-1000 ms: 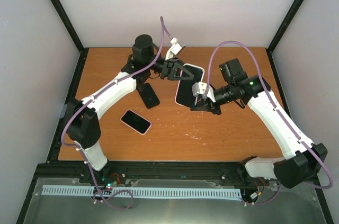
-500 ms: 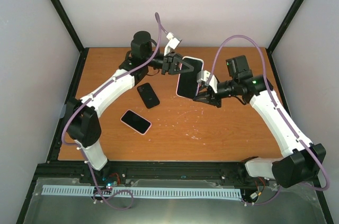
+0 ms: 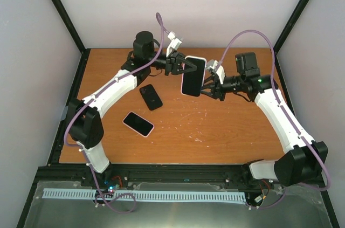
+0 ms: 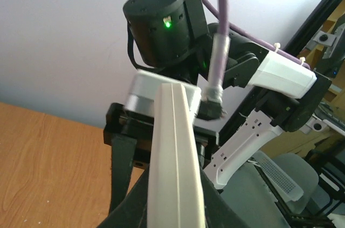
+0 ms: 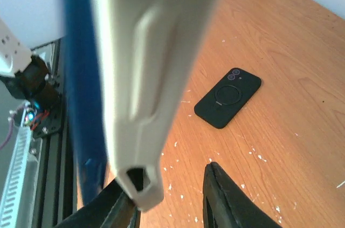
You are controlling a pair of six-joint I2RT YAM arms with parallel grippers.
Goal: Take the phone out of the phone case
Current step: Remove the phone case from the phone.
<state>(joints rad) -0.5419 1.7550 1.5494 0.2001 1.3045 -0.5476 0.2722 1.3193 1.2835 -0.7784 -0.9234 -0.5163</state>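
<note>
A phone with a black screen in a pale case (image 3: 193, 76) is held in the air above the back of the table. My left gripper (image 3: 183, 68) is shut on its left edge; in the left wrist view the case's pale edge (image 4: 175, 152) runs up between the dark fingers of the gripper (image 4: 175, 209). My right gripper (image 3: 207, 89) is at the phone's lower right edge. In the right wrist view the gripper (image 5: 170, 198) is open, the pale case (image 5: 151, 61) rests against its left finger, and the right finger (image 5: 218, 198) stands apart. A blurred blue strip (image 5: 83, 104) runs beside the case.
A black phone case (image 3: 151, 97) lies back-up on the wooden table (image 3: 226, 136), also in the right wrist view (image 5: 228, 97). A second phone with a pink rim (image 3: 138, 123) lies nearer the front left. Black frame posts stand at the table's corners.
Both grippers have carried the phone toward the back of the table. The right gripper has swung from the phone's lower end to its lower right edge.
</note>
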